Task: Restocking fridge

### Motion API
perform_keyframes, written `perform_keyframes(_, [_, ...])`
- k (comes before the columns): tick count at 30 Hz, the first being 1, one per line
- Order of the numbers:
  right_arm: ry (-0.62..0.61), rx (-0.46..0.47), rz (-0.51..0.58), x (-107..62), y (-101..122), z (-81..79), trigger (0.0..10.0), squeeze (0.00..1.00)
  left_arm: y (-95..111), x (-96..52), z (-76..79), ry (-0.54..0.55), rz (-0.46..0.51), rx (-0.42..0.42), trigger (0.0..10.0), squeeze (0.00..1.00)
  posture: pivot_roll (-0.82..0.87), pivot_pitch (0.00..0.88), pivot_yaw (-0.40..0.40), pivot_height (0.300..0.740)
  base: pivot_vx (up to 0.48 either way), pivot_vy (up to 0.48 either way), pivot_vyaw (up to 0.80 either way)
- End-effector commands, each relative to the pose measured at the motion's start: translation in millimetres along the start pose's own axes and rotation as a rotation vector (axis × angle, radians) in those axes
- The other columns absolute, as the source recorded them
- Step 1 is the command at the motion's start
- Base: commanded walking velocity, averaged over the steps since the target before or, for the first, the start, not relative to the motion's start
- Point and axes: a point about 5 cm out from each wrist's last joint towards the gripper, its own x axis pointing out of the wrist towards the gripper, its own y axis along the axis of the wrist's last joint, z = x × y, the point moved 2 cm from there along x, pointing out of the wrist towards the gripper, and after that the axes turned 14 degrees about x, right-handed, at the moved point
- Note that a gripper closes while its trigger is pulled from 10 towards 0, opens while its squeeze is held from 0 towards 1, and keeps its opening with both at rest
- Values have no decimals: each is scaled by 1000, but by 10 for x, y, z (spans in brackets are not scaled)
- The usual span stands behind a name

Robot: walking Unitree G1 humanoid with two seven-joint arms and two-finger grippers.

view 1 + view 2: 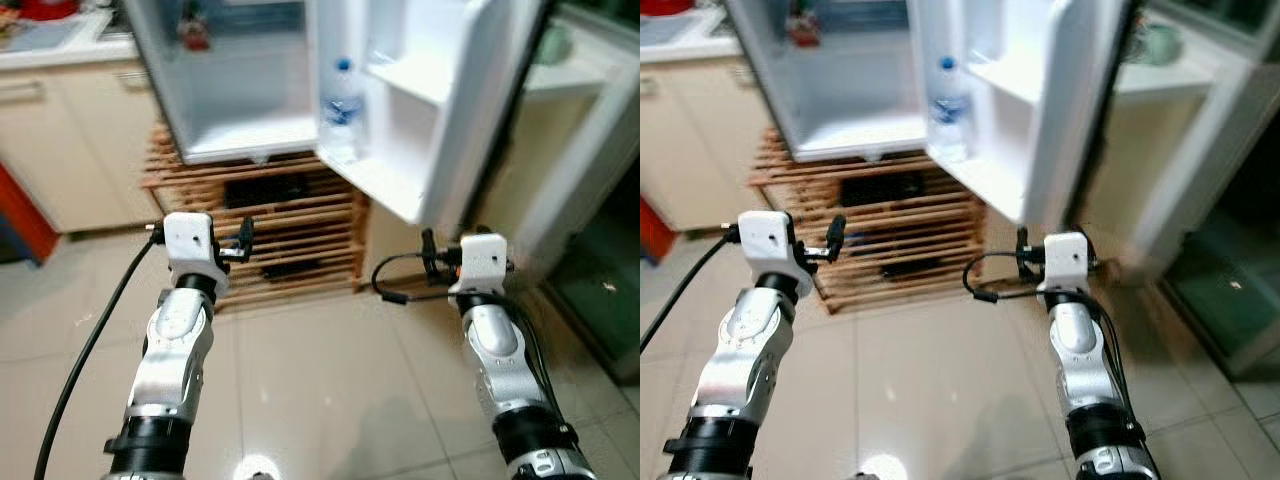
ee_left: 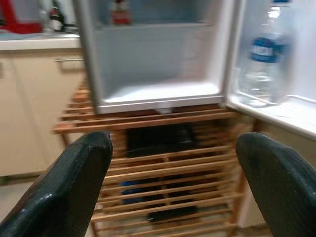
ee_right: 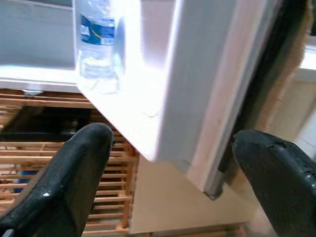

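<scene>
Both arms are raised in front of the robot with nothing held. The left gripper (image 2: 173, 197) has its fingers spread wide apart and empty; the right gripper (image 3: 168, 187) is likewise spread wide and empty. Ahead of and above both grippers stands a small white fridge (image 1: 240, 135) with its door (image 1: 430, 110) swung open. The door hangs directly ahead of the right gripper, with its lower corner nearest. A water bottle (image 1: 343, 105) with a blue label stands upright in the lower door shelf, ahead of the right gripper and toward the left gripper's side. Inside the fridge, beyond the left gripper, the bottom compartment looks bare, and a small red-topped item (image 1: 195, 30) sits further up at the back. Judged from this, restocking is at an early or middle stage: one bottle is placed, most of the space is unfilled, and no item is in hand, so the next item has yet to be fetched. The fridge rests on a slatted wooden rack (image 1: 285, 235), directly ahead of the left gripper, with dark objects on its lower levels. Below both grippers is a glossy pale tiled floor (image 1: 330, 380). Beyond the left gripper's outer side are cream cabinets (image 1: 70, 140) under a worktop (image 1: 50, 45).
</scene>
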Motion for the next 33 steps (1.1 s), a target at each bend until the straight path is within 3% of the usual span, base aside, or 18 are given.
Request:
perform_keyframes(1, [-19,-11,22,5,31,50,10000,0,44,22,46,-18,16,14,10000,0,-149,0,69,740,401,-262,0])
perform_keyframes(12, [24,-1,22,-32,-3,-101,10000,0,60,49,40,-12,16,10,10000,0,-150,0,70,740,412,-111,0])
perform_keyframes(21, [4,-1,19,-42,-8,-41,10000,0,86,43,13,3,37,31,10000,0,-146,0,70,740,406,-226,0])
perform_keyframes(24, [-2,2,25,-70,3,-6,10000,0,73,35,-8,18,36,-5,10000,0,-147,0,69,740,400,-260,0])
perform_keyframes(33, [14,3,6,-164,-68,-39,10000,0,95,40,54,-11,50,1,10000,0,-154,0,70,740,0,-52,0])
